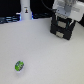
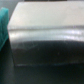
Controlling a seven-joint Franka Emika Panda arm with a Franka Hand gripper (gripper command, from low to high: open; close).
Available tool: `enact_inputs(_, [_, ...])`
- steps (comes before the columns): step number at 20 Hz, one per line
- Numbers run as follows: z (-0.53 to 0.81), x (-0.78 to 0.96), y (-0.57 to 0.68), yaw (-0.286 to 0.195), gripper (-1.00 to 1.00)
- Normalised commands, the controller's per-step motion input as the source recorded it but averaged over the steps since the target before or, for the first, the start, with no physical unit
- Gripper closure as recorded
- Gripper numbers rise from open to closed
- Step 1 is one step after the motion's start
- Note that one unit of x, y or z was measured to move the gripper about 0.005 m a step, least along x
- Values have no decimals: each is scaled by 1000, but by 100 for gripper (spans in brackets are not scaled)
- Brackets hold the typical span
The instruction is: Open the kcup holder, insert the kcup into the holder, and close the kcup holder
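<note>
One arm hangs over the kcup holder (image 1: 63, 29) | gripper (image 1: 64, 14) jaw state cannot be told | kcup (image 1: 19, 65) well apart, exterior view only | wrist view: holder's blurred surface fills frame

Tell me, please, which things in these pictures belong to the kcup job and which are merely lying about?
Belong to the job:
- the kcup holder, black box at the exterior view's right
- the kcup, green pod alone on the table
- the gripper, above the holder

Lying about:
- the white bottle-like object at the back
- the teal thing at the wrist view's edge
</note>
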Motion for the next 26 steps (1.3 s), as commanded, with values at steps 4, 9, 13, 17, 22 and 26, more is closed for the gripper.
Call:
enact_inputs(4, [-1,13,-1,-4,100])
enact_inputs(9, [-2,31,-6,-5,100])
enact_inputs(13, [24,197,-36,-10,100])
enact_inputs(17, [309,918,-232,-35,100])
enact_inputs(22, [306,936,-241,-34,100])
enact_inputs(26, [250,949,-294,-42,100])
